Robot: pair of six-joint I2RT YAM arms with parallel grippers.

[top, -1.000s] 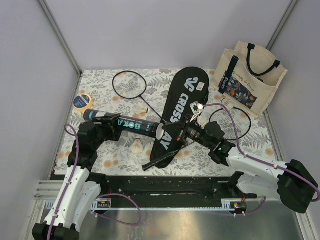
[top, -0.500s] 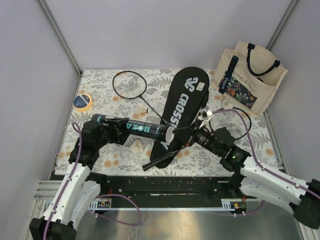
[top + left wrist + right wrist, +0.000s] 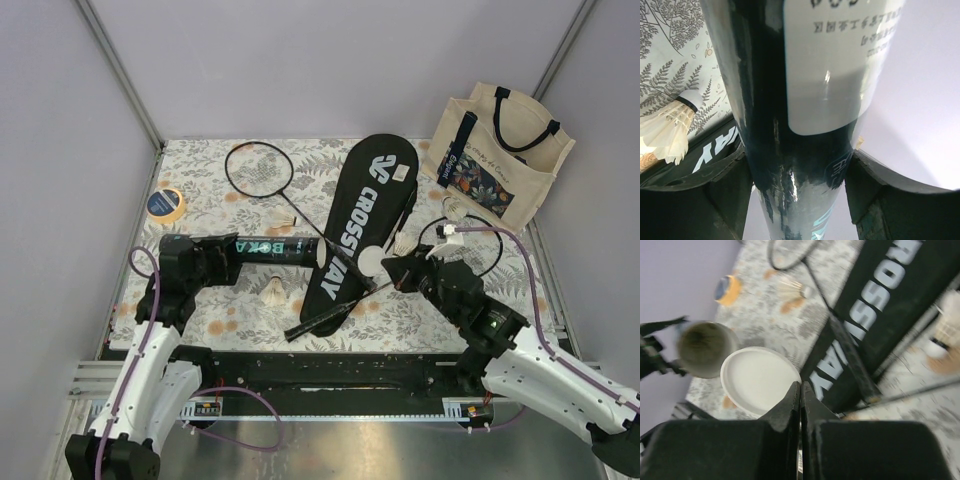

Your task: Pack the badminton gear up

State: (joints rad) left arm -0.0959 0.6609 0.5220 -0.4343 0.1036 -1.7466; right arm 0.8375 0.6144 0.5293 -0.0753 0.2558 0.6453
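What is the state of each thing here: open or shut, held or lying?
black tube: lid off, held roughly level.
white lid: off the tube.
left tool: shut on black tube.
right tool: shut on white lid.
racket bag: flat; zip unclear.
rackets: loose, lying across racket bag.
shuttlecocks: loose on table.
tote bag: upright, open.
tape roll: flat.

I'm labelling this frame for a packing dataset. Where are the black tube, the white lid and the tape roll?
black tube [image 3: 262,248]: top external view, on the teal lettering.
white lid [image 3: 757,379]: right wrist view, middle of its flat face.
tape roll [image 3: 164,204]: top external view, on its top face.
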